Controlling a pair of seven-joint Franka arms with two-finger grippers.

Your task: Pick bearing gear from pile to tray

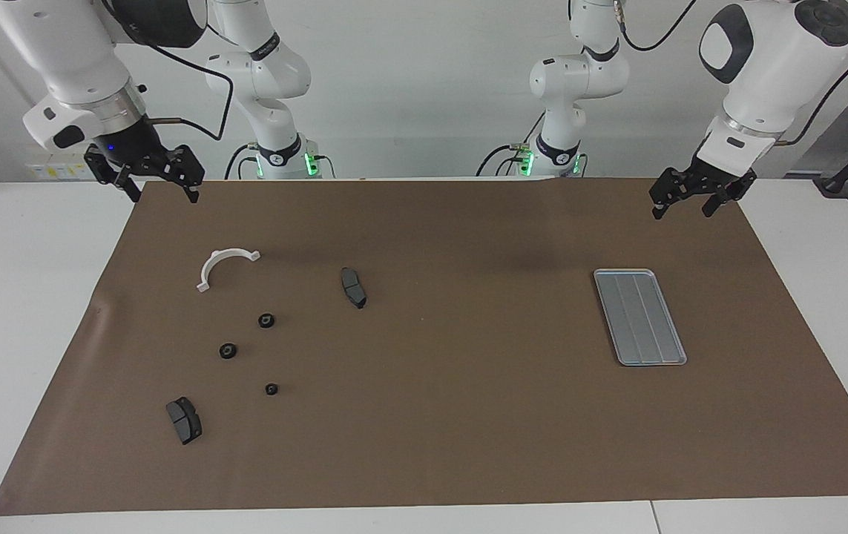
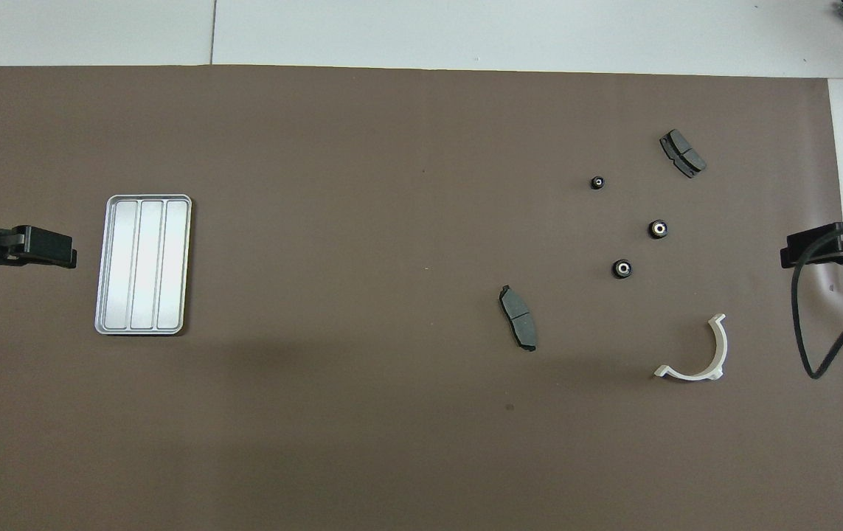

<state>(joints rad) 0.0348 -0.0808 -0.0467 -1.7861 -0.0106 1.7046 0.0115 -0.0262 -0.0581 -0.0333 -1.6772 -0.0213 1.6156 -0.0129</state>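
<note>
White counter (image 1: 38,311) carries a brown mat (image 1: 453,415) that covers most of its top.

Tray (image 1: 639,317): silver, ribbed, flat on the mat toward the left arm's end. Nothing lies in it.

Pile, toward the right arm's end, all parts apart from one another:
- 3 small black gears: gear 1 (image 1: 266,320), gear 2 (image 1: 228,351) and gear 3 (image 1: 271,389), each farther from the robots than the one before.
- White half-ring bracket (image 1: 222,265), nearer to the robots than the gears.
- 2 dark pads: pad 1 (image 1: 353,287) lies toward the middle of the mat; pad 2 (image 1: 184,420) is the part farthest from the robots.

Right tool (image 1: 162,193): raised over the mat's corner at the robots' edge, fingers spread wide, holding nothing. The bracket is the closest part to it; the gears lie well apart from it and farther from the robots.

Left tool (image 1: 683,208): raised over the mat's edge at the robots' side, fingers spread wide, holding nothing. The tray lies near it, farther from the robots, not touched.

Overhead view: right tool (image 2: 808,249) shows at the mat's edge, level with the gears (image 2: 657,228); left tool (image 2: 41,249) sits just beside the tray (image 2: 143,199).
</note>
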